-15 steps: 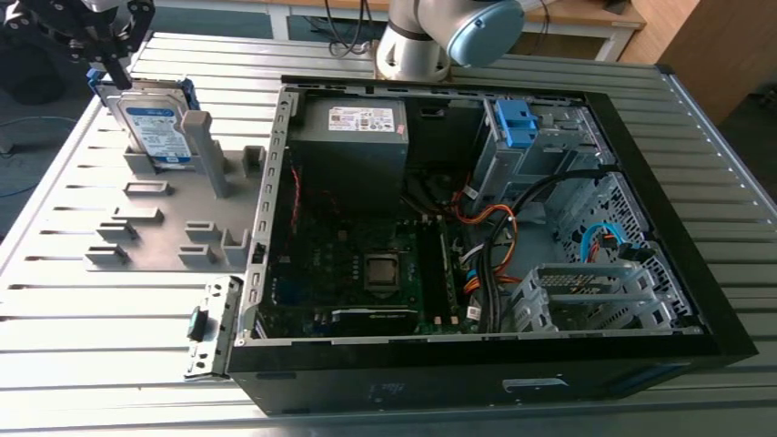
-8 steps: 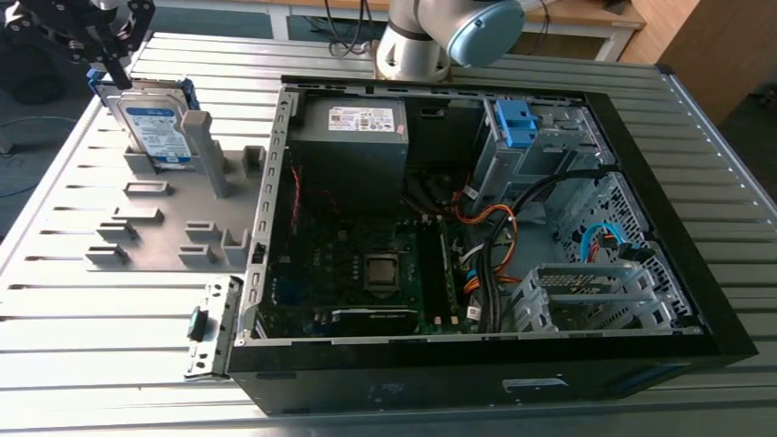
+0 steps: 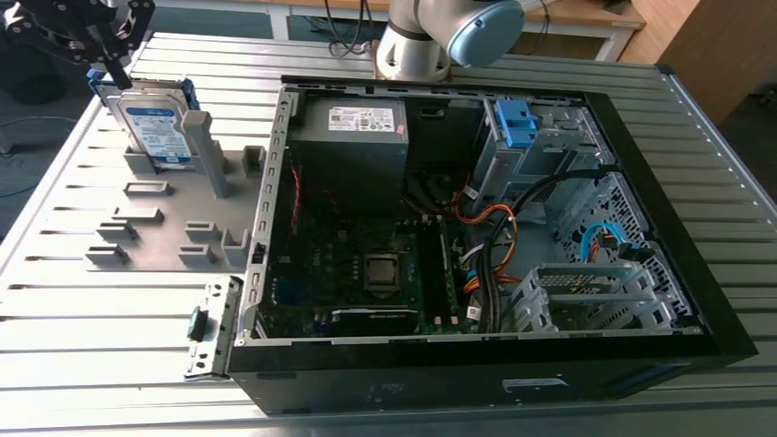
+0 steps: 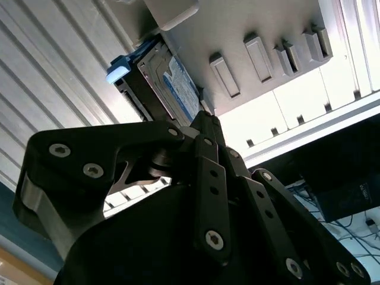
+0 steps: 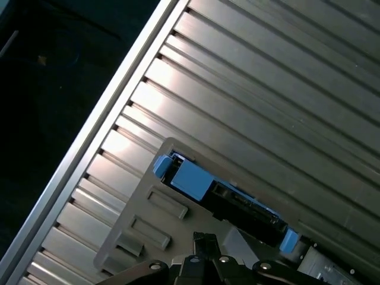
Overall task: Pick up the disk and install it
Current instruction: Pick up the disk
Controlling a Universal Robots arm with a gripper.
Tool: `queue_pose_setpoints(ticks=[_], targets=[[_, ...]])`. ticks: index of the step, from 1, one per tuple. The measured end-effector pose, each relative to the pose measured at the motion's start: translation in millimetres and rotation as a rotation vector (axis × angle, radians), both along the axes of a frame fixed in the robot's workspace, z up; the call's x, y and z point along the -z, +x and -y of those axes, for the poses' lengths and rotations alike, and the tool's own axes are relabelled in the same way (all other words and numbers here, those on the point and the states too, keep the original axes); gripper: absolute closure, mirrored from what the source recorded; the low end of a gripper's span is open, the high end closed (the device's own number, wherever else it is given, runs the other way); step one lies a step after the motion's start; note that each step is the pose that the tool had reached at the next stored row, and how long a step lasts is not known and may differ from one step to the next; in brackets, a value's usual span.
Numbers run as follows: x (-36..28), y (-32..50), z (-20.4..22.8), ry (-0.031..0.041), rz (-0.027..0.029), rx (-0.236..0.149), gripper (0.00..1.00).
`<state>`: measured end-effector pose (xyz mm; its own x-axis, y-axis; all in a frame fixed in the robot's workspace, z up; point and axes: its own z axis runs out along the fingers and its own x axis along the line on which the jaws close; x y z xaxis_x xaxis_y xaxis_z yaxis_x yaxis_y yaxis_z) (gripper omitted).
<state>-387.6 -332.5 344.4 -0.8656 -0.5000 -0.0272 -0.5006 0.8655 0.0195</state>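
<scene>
The disk (image 3: 158,127) is standing upright on edge in a slot of the grey holding fixture (image 3: 170,228), at the exterior view's upper left, its blue-and-white label facing the camera and its blue bracket showing along the top. The fixture is lying on the slatted metal table (image 3: 109,319), just beside the open computer case (image 3: 486,382). The gripper (image 3: 113,73) is hanging directly over the disk's top edge, close to the bracket; contact cannot be confirmed. The claw is shut on nothing. Inside the case, the grey power supply (image 3: 352,137) is sitting near the metal drive cage (image 3: 534,146).
</scene>
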Motion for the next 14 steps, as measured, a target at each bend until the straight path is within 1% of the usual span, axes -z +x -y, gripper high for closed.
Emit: queue_pose_setpoints(ticks=[14], targets=[[0.0, 0.0, 0.0, -0.0001, -0.0001, -0.117, 0.89]])
